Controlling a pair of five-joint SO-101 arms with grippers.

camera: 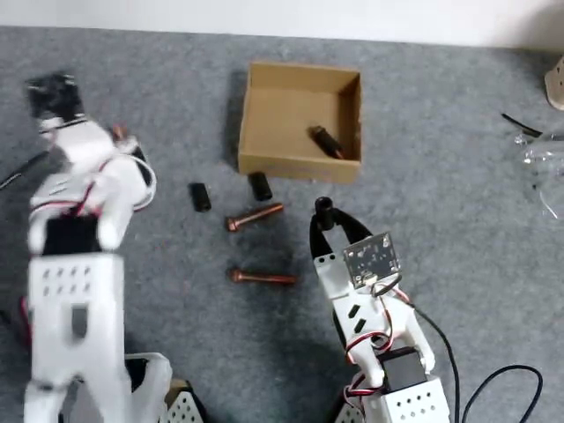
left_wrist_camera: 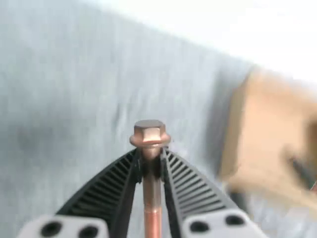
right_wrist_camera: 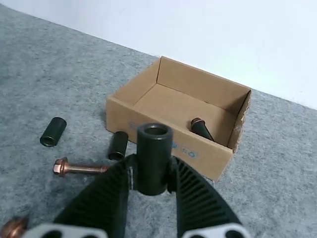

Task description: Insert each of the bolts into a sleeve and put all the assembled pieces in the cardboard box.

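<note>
left gripper [left_wrist_camera: 151,157] clenched on a copper hex-flange bolt [left_wrist_camera: 149,136], well aside of the cardboard box [camera: 300,166] | right gripper [right_wrist_camera: 151,163] grasping an upright matte black sleeve [right_wrist_camera: 153,148] before the box | grey carpet [camera: 458,220] before the box: nearer bolt [camera: 263,278], farther bolt [camera: 256,217], stubby sleeve [camera: 200,196], wall-side sleeve [camera: 260,186] | assembled piece [camera: 326,141] inside the box

Looks like a small robotics lab or a hobby bench to me. The table [camera: 458,176] has a grey felt-like cover, with a plain white wall [camera: 352,13] past its far edge. The left arm [camera: 75,264] and right arm [camera: 388,352] are white plastic with loose servo wires [camera: 363,342]. There's a bare circuit board [camera: 370,257] on one and a black cable [camera: 507,377] looping at the near right corner.
</note>
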